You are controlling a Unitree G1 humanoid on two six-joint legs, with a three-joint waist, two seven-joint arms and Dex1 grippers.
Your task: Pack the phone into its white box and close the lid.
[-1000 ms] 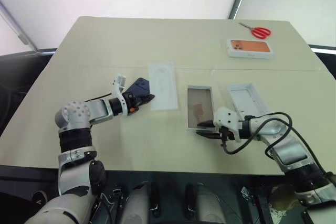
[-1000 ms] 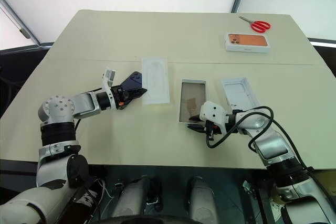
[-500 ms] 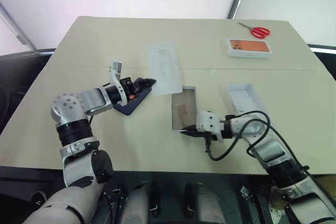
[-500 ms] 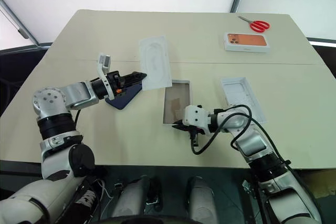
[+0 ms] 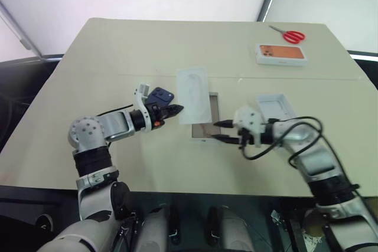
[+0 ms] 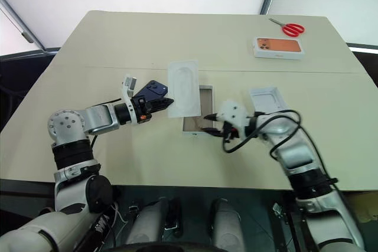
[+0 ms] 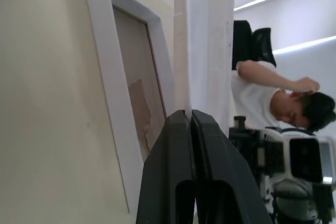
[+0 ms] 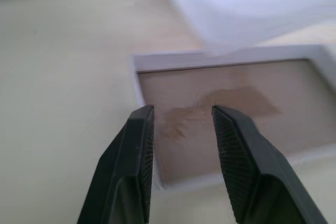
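My left gripper (image 5: pixel 176 110) is shut on the edge of a thin white insert (image 5: pixel 194 94) and holds it lifted and tilted over the left side of the white box (image 5: pixel 206 131). In the left wrist view the fingers (image 7: pixel 181 145) pinch that sheet beside the box (image 7: pixel 118 98). The box's tan floor is partly hidden by the insert. The dark blue phone (image 5: pixel 159 94) lies on the table just beyond my left hand. At the box's right edge, my right gripper (image 5: pixel 217 131) is open and holds nothing (image 8: pixel 181 116). The lid (image 5: pixel 275 108) lies inside-up to the right.
A box with an orange phone picture (image 5: pixel 282 54) and red scissors (image 5: pixel 293 35) lie at the table's far right. A seated person (image 7: pixel 273 95) shows beyond the table in the left wrist view. The near table edge (image 5: pixel 177 188) runs below both arms.
The white box slid left under the right gripper, which then rose off it and opened. The left gripper took the insert and carried it right, over the box.
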